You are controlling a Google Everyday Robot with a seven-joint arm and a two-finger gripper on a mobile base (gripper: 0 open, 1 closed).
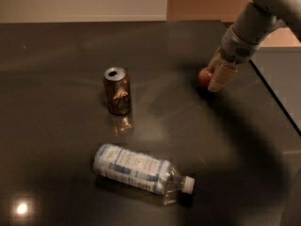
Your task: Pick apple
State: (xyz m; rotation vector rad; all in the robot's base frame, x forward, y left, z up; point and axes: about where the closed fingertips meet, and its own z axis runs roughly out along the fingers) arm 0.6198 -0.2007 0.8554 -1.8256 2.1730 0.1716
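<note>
The small red apple (204,77) rests on the dark table at the right, partly covered by my gripper. My gripper (214,74) reaches down from the upper right on the grey arm (249,27) and sits right against the apple's right side, its beige tip touching or overlapping the fruit. Only the apple's left half shows.
A brown can (117,90) stands upright left of centre. A clear plastic water bottle (141,172) lies on its side near the front. The dark table (56,79) ends at an edge on the right (277,102), close behind the gripper.
</note>
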